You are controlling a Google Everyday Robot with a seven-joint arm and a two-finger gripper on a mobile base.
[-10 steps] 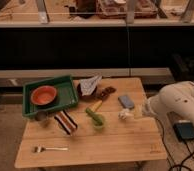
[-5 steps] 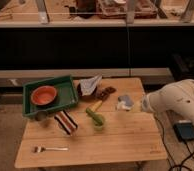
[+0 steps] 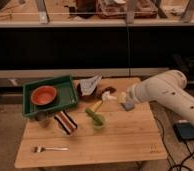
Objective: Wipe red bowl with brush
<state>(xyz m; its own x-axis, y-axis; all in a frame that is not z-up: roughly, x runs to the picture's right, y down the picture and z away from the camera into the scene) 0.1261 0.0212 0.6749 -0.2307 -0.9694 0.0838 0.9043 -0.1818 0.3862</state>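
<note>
The red bowl (image 3: 44,95) sits in a green tray (image 3: 65,82) at the table's back left. A small dark brown thing (image 3: 107,94) lies near the back middle of the table. My white arm reaches in from the right. My gripper (image 3: 122,98) is well above the table just right of the dark brown thing, far right of the bowl. I cannot tell whether it holds the brush.
A grey folded cloth (image 3: 90,85) lies behind the dark brown thing. A blue-grey pad (image 3: 127,106) lies under my wrist. A green cup (image 3: 98,121) holds a yellow-green utensil (image 3: 94,107). A striped object (image 3: 65,122), a small grey cup (image 3: 41,116) and a fork (image 3: 50,148) lie front left.
My arm has moved left from the table's right edge toward the middle, over the blue-grey pad and close to the dark brown thing. The objects on the table have not moved.
</note>
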